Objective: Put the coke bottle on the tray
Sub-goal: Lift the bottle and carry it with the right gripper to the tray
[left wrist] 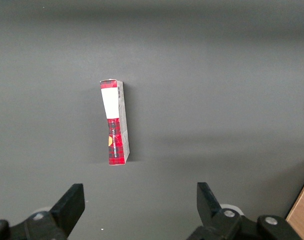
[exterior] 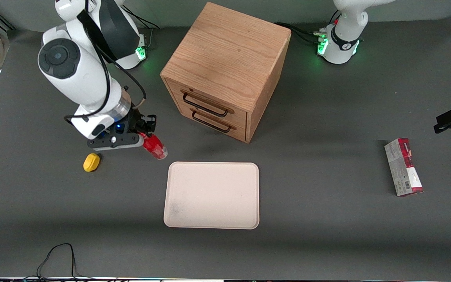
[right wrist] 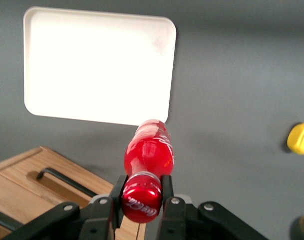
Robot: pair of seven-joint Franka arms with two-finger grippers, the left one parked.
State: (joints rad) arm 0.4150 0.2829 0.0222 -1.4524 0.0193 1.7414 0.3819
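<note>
My right gripper [exterior: 144, 135] is shut on the neck of the coke bottle [exterior: 155, 146], a small red bottle with a red cap. It holds the bottle tilted above the table, about as far from the front camera as the tray's far edge. In the right wrist view the fingers [right wrist: 166, 189] clamp the bottle [right wrist: 148, 157] just under the cap. The tray [exterior: 211, 194] is a flat cream rectangle with a low rim and nothing on it; it also shows in the right wrist view [right wrist: 92, 65].
A wooden drawer cabinet [exterior: 225, 68] stands farther from the camera than the tray. A small yellow object [exterior: 91, 162] lies on the table beside the gripper. A red-and-grey carton [exterior: 403, 167] lies toward the parked arm's end.
</note>
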